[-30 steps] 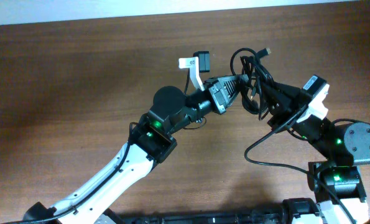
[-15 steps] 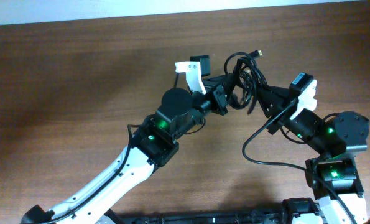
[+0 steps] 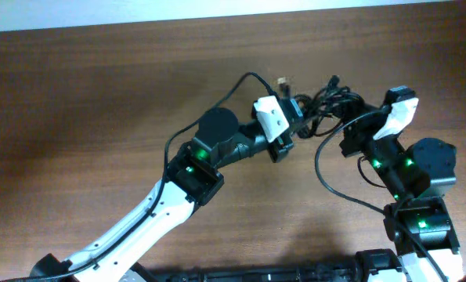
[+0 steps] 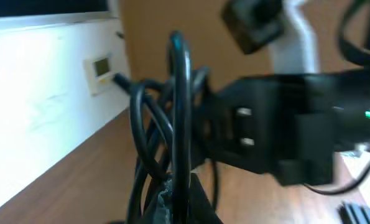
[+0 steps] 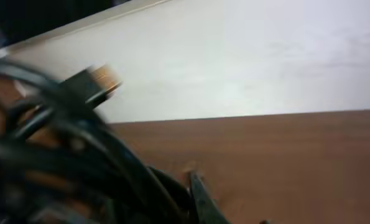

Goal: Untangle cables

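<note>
The cables point(image 3: 327, 99) are a tangled bundle of thin black cords held above the table between both arms. My left gripper point(image 3: 297, 117) grips the bundle from the left. In the left wrist view the cords point(image 4: 173, 118) loop up from my shut fingers point(image 4: 177, 200). My right gripper point(image 3: 347, 125) holds the bundle from the right. In the right wrist view, which is blurred, the cords point(image 5: 66, 155) lie against my finger point(image 5: 200, 198), and a plug with a metal tip point(image 5: 98, 78) sticks up. A plug end point(image 3: 283, 81) also shows from overhead.
The brown wooden table point(image 3: 99, 102) runs to a white wall at its far edge point(image 3: 217, 12). The right arm's thick black wire point(image 3: 334, 188) hangs in a loop near its base. The right gripper's black body point(image 4: 278, 137) fills the right part of the left wrist view.
The left wrist has rolled over, its white camera mount now on top. The bundle is in about the same place between the grippers and is still a loose tangle. The right gripper has swung.
</note>
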### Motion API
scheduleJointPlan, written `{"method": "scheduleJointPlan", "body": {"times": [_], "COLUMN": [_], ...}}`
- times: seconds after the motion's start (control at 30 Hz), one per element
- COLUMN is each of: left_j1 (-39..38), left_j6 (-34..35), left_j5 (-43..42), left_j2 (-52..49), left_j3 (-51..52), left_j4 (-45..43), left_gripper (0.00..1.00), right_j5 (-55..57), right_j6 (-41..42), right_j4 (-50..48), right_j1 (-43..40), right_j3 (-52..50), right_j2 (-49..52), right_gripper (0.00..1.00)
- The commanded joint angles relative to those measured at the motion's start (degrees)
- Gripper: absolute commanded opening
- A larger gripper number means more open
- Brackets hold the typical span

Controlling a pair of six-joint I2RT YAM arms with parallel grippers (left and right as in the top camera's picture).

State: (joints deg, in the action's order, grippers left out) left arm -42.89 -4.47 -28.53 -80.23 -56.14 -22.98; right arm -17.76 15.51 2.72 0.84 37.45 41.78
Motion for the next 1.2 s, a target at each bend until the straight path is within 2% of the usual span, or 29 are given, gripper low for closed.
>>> {"method": "scheduleJointPlan", "body": {"times": [0.0, 0.07, 0.1, 0.2, 0.3, 0.37, 0.43, 0.5, 0.53, 0.57, 0.73, 0.77, 0.8, 0.83, 0.9, 0.97, 1.1, 1.13, 1.17], "left_j1": [-0.8, -0.8, -0.8, -0.8, -0.8, -0.8, -0.7, 2.7, 4.4, 5.7, 11.2, 12.2, 13.7, 15.4, 17.0, 17.0, 17.0, 17.0, 17.1], "left_j6": [-3.2, -3.2, -3.2, -3.1, -3.1, -0.7, 8.5, 22.8, 27.5, 28.7, 28.3, 26.1, 25.2, 25.2, 25.2, 25.2, 25.2, 25.2, 25.3], "left_j5": [-9.9, -9.4, -8.9, -7.0, -7.0, -2.5, 9.4, 11.8, 11.0, 8.5, -3.6, -7.2, -12.9, -20.0, -32.3, -35.4, -35.3, -35.3, -35.4], "left_j2": [1.3, 1.3, 1.3, 1.3, 1.3, 1.3, 1.3, 1.3, 1.3, 1.3, 1.3, 1.3, 1.3, 1.3, 1.3, 1.3, 1.3, 1.3, 1.3], "left_j3": [-0.6, -0.6, -0.6, -0.6, -0.6, -0.6, -0.6, -0.6, -0.6, -0.6, -0.6, -0.6, -0.6, -0.6, -0.6, -0.6, -0.6, -0.6, -0.6], "left_j4": [-0.5, -0.6, -0.6, -0.6, -0.6, -0.4, 0.7, 1.0, 1.1, 1.0, 1.0, 0.9, 0.6, -0.5, -3.6, -3.0, -3.1, -3.1, -3.1], "left_gripper": [0.00, 0.00, 0.22, 0.38, 0.45, 0.43, 0.45, 0.45, 0.46, 0.48, 0.51, 0.50, 0.54, 0.60, 0.65, 0.67, 0.68, 0.61, 0.49], "right_j5": [11.2, 10.4, 8.9, -3.2, -8.0, -11.2, -11.2, -7.9, -7.9, -7.9, -9.1, -12.5, -16.9, -20.4, -27.7, -32.2, -34.5, -34.8, -34.6], "right_j6": [3.5, 3.5, 3.4, -3.3, -4.7, -8.0, -9.6, -10.6, -11.6, -12.3, -12.3, -13.2, -16.4, -17.0, -17.0, -17.0, -17.0, -17.0, -17.0], "right_j4": [-0.2, -1.3, -1.8, -6.0, -6.8, -6.8, -6.8, -6.9, -7.1, -7.7, -11.2, -11.1, -11.2, -11.9, -13.6, -14.3, -16.0, -18.1, -19.4], "right_j1": [-0.9, -0.9, -0.9, -0.9, -0.9, -0.9, -0.9, -0.9, -0.9, -0.9, -0.9, -0.9, -0.9, -0.9, -0.9, -0.9, -0.9, -0.9, -0.9], "right_j3": [0.1, 0.1, 0.1, 0.1, 0.1, 0.1, 0.1, 0.1, 0.1, 0.1, 0.1, 0.1, 0.1, 0.1, 0.1, 0.1, 0.1, 0.1, 0.1], "right_j2": [0.7, 0.7, 0.7, 0.7, 0.7, 0.7, 0.7, 0.7, 0.7, 0.7, 0.3, 0.0, -0.4, -0.8, -0.9, -0.9, -0.9, -0.9, -0.9], "right_gripper": [0.07, 0.04, 0.04, 0.04, 0.04, 0.04, 0.04, 0.04, 0.04, 0.04, 0.04, 0.04, 0.04, 0.04, 0.04, 0.04, 0.04, 0.04, 0.04]}}
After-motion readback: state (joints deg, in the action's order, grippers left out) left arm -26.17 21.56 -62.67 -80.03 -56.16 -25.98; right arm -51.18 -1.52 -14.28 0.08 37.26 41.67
